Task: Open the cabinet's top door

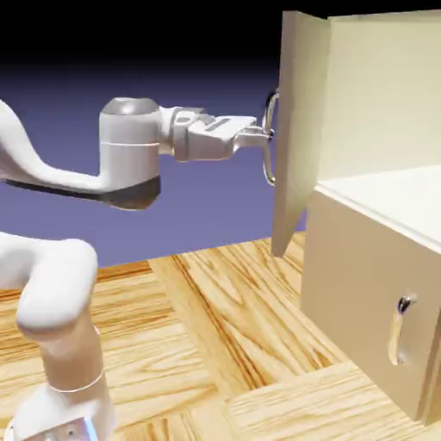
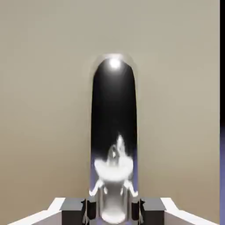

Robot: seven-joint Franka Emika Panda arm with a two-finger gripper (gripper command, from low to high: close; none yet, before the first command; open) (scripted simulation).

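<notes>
On the exterior view's left, rising from beside the wooden tabletop's (image 1: 198, 301) near corner and reaching across toward the cabinet (image 1: 370, 276), with the white arm (image 1: 129, 151) running roughly level at the wrist, presumably for pulling at handle height. Farther along, closing narrowly on the curved silver handle (image 1: 270, 164) with the fingers (image 1: 265, 134), gripping around the middle of the upright bar, probably for drawing evenly without slipping toward either bent end. Just beyond, standing swung out from the cabinet, with the handle on the outer face: the top door (image 1: 297, 129), apparently being held there for guiding the hinge swing rather than pushing at an edge. Farther still, showing pale inside through the opening, above the lower front panel (image 1: 344, 267) and its smaller handle (image 1: 396, 332), both being left alone as no part of the job. In the hand view, showing the bar lengthwise and glossy between both fingertips, with door face spreading behind and ending at a dark and bluish strip on the right; hiding the opening, the cabinet's inside and the lower panel entirely. In the exterior view, revealing the door's angle, but scarcely separating one fingertip from the other.
</notes>
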